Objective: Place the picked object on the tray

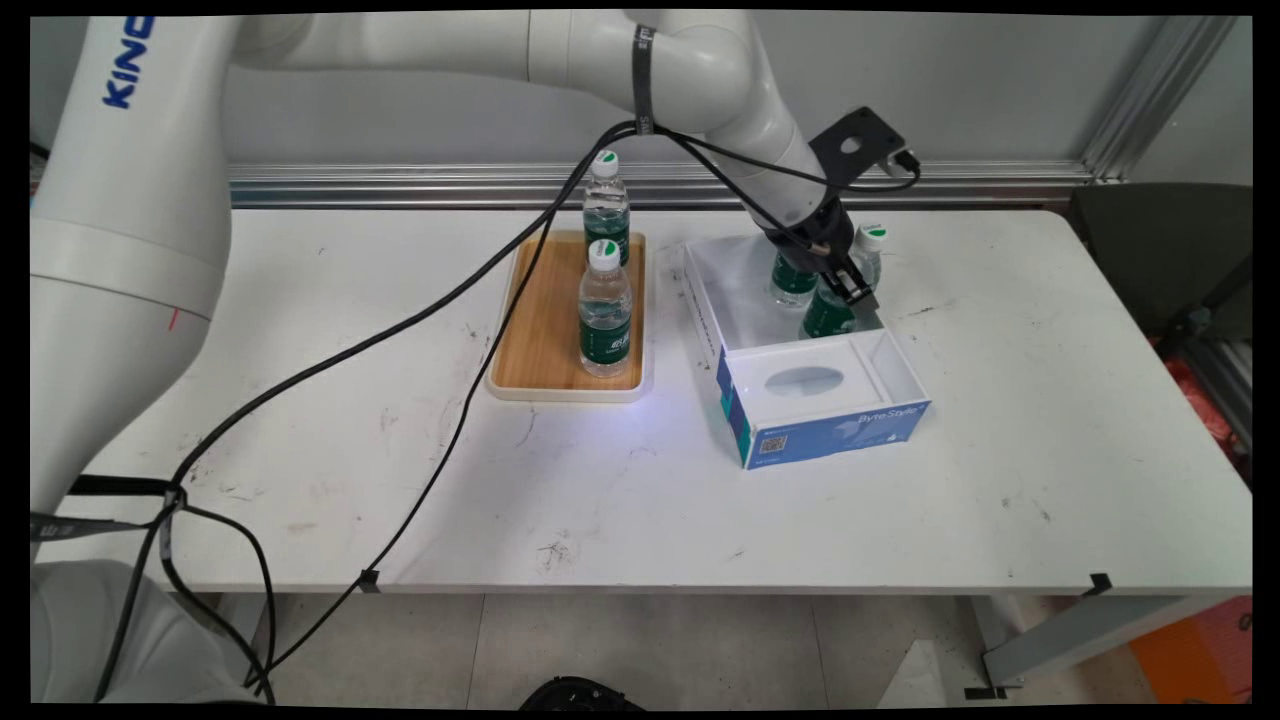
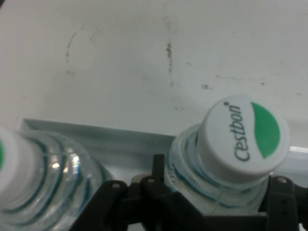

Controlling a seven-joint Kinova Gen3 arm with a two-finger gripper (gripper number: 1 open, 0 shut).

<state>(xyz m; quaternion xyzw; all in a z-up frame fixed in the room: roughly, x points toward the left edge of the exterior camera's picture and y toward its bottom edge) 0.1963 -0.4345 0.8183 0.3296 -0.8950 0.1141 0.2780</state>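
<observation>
My gripper (image 1: 852, 285) reaches down into the far part of a white box with blue sides (image 1: 830, 428). It is shut on a water bottle (image 1: 868, 258) with a white and green cap. In the hand view that bottle (image 2: 243, 132), lettered Cestbon, sits between my two fingers (image 2: 158, 168), with the gripper (image 2: 219, 195) closed around its shoulder. A second water bottle (image 1: 793, 282) stands in the box just left of the held one, its cap hidden by my wrist. In the hand view this second bottle (image 2: 43, 173) shows at the lower left.
A wooden tray (image 1: 535, 335) lies left of the box with two upright water bottles, one at the back (image 1: 607, 205) and one nearer (image 1: 605, 315). Black cables (image 1: 450, 300) hang from the arm across the table's left half. A dark chair (image 1: 1170, 250) stands past the right edge.
</observation>
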